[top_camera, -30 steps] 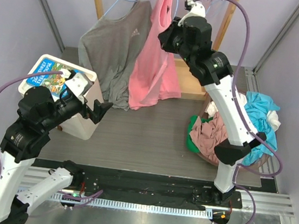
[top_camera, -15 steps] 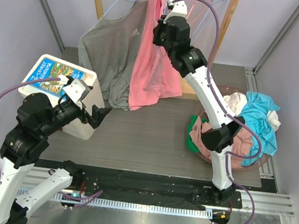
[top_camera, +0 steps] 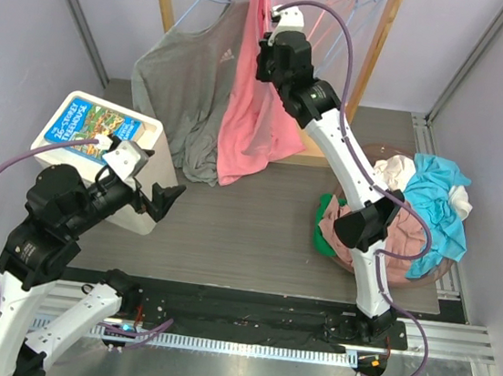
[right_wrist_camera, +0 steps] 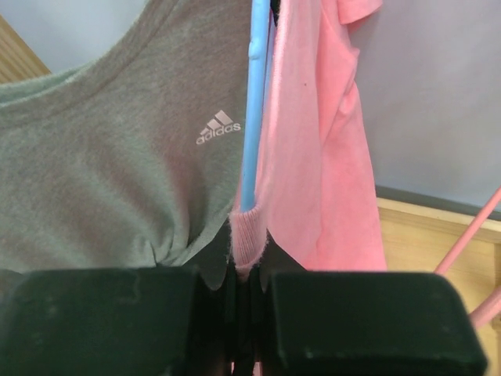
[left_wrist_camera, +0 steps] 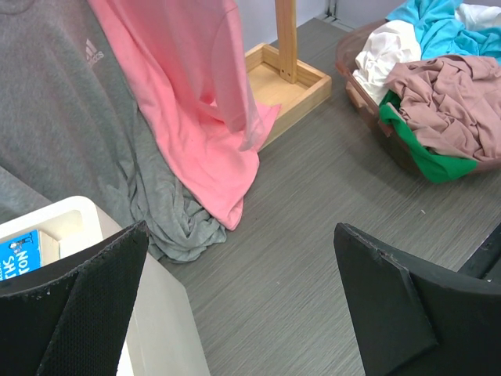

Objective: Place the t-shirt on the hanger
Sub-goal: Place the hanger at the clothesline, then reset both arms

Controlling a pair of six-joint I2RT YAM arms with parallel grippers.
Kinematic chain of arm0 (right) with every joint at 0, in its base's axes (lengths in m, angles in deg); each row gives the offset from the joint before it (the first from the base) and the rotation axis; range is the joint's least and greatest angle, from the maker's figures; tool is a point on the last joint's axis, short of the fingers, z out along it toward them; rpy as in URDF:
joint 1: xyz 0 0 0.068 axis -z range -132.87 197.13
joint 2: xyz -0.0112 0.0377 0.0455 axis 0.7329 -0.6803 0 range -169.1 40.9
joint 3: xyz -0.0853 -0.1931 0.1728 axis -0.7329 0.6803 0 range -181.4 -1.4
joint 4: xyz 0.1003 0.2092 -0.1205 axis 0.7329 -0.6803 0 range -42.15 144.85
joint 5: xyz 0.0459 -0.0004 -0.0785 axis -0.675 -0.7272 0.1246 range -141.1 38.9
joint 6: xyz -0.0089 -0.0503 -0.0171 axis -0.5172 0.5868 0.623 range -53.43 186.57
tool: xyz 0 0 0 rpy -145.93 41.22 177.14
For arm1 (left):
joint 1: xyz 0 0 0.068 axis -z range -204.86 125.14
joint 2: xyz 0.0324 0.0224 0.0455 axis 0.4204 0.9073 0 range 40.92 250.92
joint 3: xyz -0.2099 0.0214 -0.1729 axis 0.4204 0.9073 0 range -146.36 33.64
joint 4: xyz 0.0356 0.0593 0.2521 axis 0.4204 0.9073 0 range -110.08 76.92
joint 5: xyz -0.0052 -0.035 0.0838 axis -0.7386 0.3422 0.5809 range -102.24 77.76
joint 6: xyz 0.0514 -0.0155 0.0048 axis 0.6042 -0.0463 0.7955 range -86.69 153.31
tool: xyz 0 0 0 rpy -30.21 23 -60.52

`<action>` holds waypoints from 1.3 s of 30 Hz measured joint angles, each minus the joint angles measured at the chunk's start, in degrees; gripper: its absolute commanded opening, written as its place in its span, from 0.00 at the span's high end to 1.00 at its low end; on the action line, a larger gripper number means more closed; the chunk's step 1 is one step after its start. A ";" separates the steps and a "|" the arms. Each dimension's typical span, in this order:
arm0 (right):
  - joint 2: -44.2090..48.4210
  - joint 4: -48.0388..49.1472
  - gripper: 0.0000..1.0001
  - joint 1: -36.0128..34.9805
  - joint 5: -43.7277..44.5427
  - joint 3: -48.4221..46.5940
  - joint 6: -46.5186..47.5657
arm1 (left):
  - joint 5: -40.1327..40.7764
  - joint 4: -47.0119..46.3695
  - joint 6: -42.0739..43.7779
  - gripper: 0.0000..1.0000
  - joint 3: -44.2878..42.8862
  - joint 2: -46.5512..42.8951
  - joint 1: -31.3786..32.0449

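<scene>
Salmon-pink t-shirt (top_camera: 254, 133), light-blue hanger (right_wrist_camera: 252, 117), grey top (top_camera: 181, 88) with white logo (right_wrist_camera: 219, 127)

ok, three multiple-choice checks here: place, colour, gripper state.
1. In the top view, the grey top hangs where relative to the t-shirt? A) right of it B) left of it C) below it
2. The hanger bar above the right gripper is: A) black B) green C) light blue
3. The left gripper is: A) open, empty B) shut on the t-shirt C) shut on the hanger
1 B: grey hangs left of pink. 2 C: blue bar in the right wrist view. 3 A: jaws wide apart, nothing between.
</scene>
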 measured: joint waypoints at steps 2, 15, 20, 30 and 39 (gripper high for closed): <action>0.00 -1.29 0.99 -0.13 0.28 0.00 0.79 | -0.02 0.00 0.00 0.00 0.04 -0.04 0.00; -0.37 -9.27 0.34 -0.31 -0.04 -1.27 4.44 | -0.04 0.15 0.00 0.00 0.37 -0.04 0.00; 0.00 -9.70 0.28 -1.03 -1.11 -1.18 5.35 | -0.02 0.24 0.00 0.00 0.35 -0.04 0.00; 7.54 -6.51 0.25 -1.77 -1.70 2.25 7.93 | -0.02 0.59 0.02 0.00 0.35 -0.04 0.00; 15.43 -2.95 0.02 -1.73 -5.99 6.05 9.88 | 0.07 3.74 -0.04 0.00 -0.74 0.55 0.00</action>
